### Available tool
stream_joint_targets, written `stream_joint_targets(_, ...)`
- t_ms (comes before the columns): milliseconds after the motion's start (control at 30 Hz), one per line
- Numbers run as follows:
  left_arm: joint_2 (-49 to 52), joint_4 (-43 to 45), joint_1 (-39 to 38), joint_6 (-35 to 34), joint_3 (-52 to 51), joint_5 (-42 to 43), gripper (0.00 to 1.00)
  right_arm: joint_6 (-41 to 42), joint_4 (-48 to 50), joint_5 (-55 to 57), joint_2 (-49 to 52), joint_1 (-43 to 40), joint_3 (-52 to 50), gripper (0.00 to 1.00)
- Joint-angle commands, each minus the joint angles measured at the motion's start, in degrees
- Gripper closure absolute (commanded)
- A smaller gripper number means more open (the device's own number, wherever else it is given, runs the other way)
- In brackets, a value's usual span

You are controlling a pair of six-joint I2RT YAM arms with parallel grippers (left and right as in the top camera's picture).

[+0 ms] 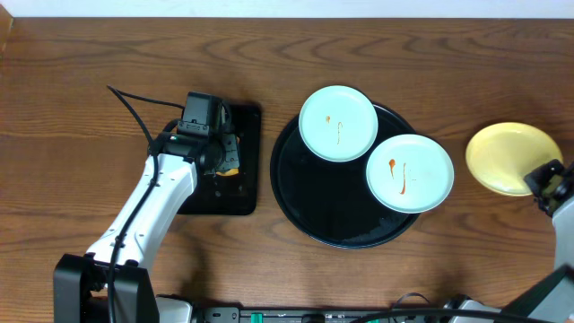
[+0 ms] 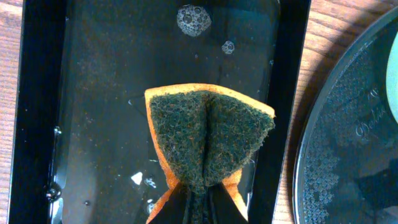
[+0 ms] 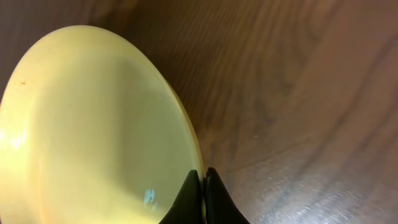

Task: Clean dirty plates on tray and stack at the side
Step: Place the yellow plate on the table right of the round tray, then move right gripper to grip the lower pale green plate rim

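Brown wood-grain tabletop [image 1: 404, 45] under black tray [image 1: 314, 190]; left fingers [image 2: 221, 208] tight on sponge [image 2: 208, 134], right fingers [image 3: 188, 202] on yellow plate [image 3: 93, 124] rim.

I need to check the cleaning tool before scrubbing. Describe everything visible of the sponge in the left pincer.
The sponge has an orange foam body and a coarse dark green scouring face turned to the wrist camera. The left pincer is shut on its lower edge, creasing it down the middle. It is over the wet floor of the rectangular black tray, bubbles nearby; whether it touches that floor is unclear.
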Motion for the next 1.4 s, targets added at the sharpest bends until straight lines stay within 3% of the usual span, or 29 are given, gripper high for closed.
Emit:
stream_joint_targets(0,-0.1,0.1,0.2,0.9,-0.1,0.1,0.93,-5.1,0.9,-4.4,3.5,0.3,1.1,0.99)
stream_joint_targets(133,-0.1,0.1,0.2,0.9,-0.1,0.1,0.92,-5.2,1.0,-6.6,5.9,1.3,1.1,0.98)
stream_joint_targets(233,-0.1,0.1,0.2,0.9,-0.1,0.1,0.92,-6.9,2.3,-11.2,5.7,2.2,1.2,0.8)
stream_joint_targets(333,-0.1,0.1,0.2,0.9,-0.1,0.1,0.93,-11.2,3.5,-22.6,5.3,3.3,1.2,0.62)
stream_joint_targets(400,-0.1,0.1,0.2,0.9,-0.1,0.1,0.93,-13.8,3.0,-30.2,5.2,4.3,1.2,0.57)
stream_joint_targets(600,-0.1,0.1,0.2,0.9,-0.1,0.1,0.92,-18.2,-2.7,-34.3,5.2,9.6,1.2,0.57)
stream_joint_targets(933,-0.1,-0.2,0.2,0.9,-0.1,0.1,0.92,-19.8,-7.0,-25.7,5.4,17.8,-0.1,0.58)
stream_joint_targets(1233,-0.1,-0.1,0.2,0.7,-0.1,0.1,0.93,-19.8,-7.0,-24.5,6.0,20.9,-2.3,0.73)
stream_joint_targets(1367,-0.1,-0.1,0.2,0.7,-0.1,0.1,0.93,-19.1,-7.0,-22.0,6.0,20.9,-4.7,0.85)
